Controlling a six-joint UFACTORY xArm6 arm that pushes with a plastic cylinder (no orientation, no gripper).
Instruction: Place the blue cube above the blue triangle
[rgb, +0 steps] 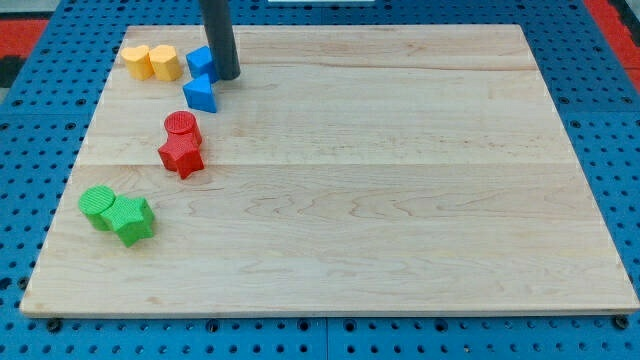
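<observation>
The blue cube (200, 61) sits near the view's top left of the wooden board (380, 200). The blue triangle (200, 94) lies just below it, touching or nearly touching it. My tip (227, 75) is at the end of the dark rod, right beside the blue cube on its right side and just above and to the right of the blue triangle.
Two yellow blocks (150, 61) stand side by side left of the blue cube. A red cylinder (182, 126) and a red star-like block (181, 155) lie below the blue triangle. A green cylinder (98, 206) and a green star-like block (132, 219) are at the lower left.
</observation>
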